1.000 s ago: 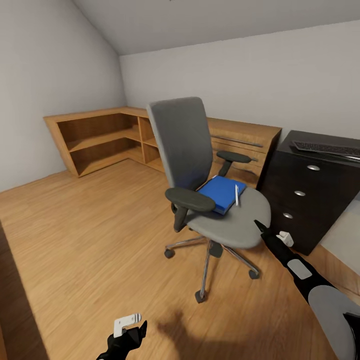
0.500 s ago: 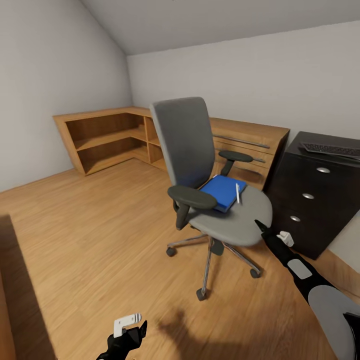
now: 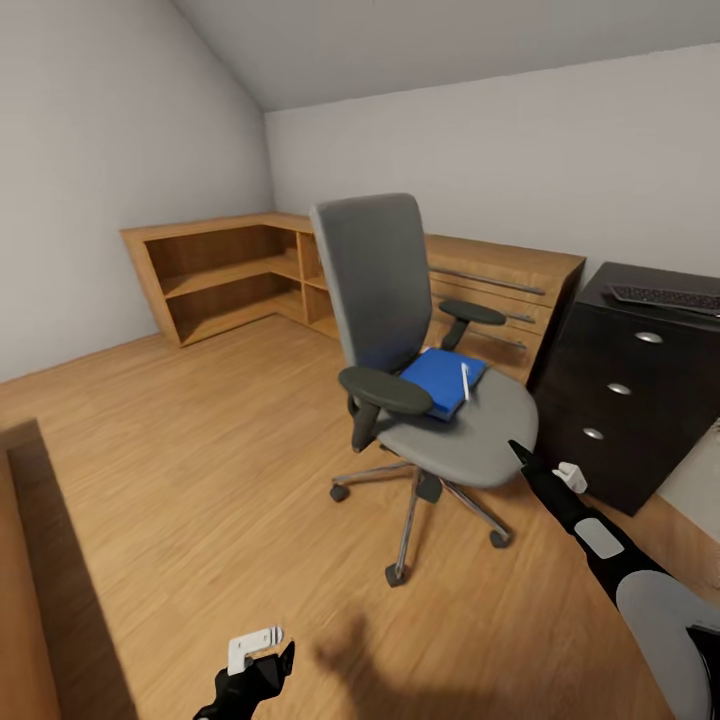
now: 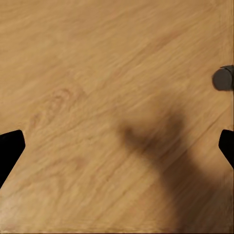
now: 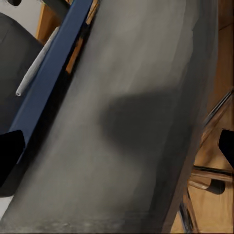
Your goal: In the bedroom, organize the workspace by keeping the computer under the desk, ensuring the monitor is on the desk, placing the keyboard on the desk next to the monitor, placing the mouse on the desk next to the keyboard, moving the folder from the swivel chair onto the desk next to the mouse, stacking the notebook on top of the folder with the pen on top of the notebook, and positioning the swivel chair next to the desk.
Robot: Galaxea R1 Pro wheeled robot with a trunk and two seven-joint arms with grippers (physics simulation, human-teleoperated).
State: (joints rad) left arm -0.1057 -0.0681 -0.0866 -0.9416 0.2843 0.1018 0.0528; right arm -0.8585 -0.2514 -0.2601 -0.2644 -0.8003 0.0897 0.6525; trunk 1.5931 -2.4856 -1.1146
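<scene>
folder: seen on the swivel chair seat, pen on top
right tool: nearer, fingers spread wide, nothing held; folder lies at its 11 o'clock
left tool: low, spread apart, empty

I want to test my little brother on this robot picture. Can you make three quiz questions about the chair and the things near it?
1. True or false: the blue folder lies on the swivel chair's seat.
2. What thin white thing rests on the folder?
3. The keyboard lies on: A the floor, B the black desk, C the wooden shelves.

Key: 1 true. 2 the pen. 3 B.
</scene>
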